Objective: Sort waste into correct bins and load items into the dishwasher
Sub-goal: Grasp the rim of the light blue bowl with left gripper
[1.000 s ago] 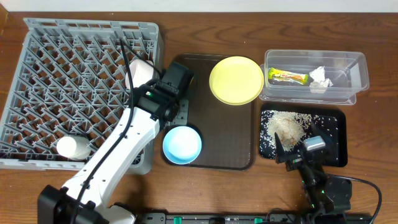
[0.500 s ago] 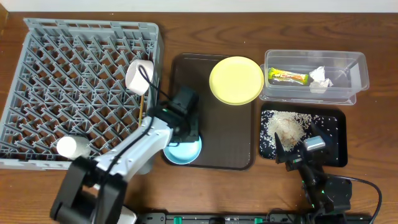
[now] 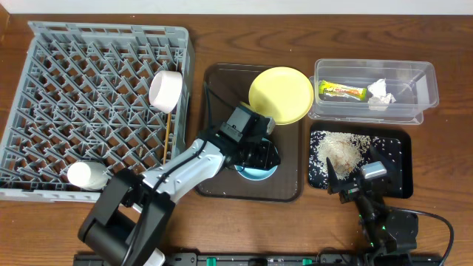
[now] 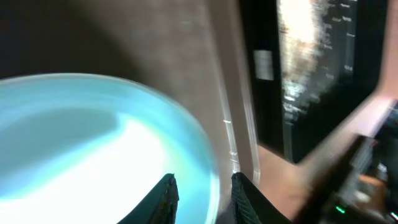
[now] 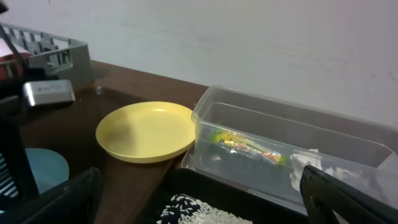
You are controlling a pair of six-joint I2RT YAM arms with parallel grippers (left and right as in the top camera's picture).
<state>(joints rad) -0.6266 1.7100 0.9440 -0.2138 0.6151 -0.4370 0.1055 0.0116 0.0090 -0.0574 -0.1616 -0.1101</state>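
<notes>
My left gripper (image 3: 257, 157) is shut on the rim of the light blue bowl (image 3: 252, 174), over the right part of the brown serving tray (image 3: 222, 81). In the left wrist view one finger is inside the bowl (image 4: 81, 143) and the other outside, the gripper (image 4: 202, 193) straddling the rim. The yellow plate (image 3: 281, 94) lies at the tray's far end. A white bowl (image 3: 166, 90) and a white cup (image 3: 83, 174) sit in the grey dish rack (image 3: 89, 59). My right gripper (image 3: 355, 185) is open and empty at the black tray's near edge.
The clear tub (image 3: 373, 70) holds the green-and-orange wrapper (image 3: 342, 91) and white tissue (image 3: 379, 94). The black tray (image 3: 395, 159) holds the rice heap (image 3: 340, 151). The right wrist view shows the plate (image 5: 146, 130), tub (image 5: 292, 124) and rice (image 5: 193, 211).
My left gripper came off the rack, dropped to the light blue bowl and has moved right with it across the brown tray. The right arm has not moved.
</notes>
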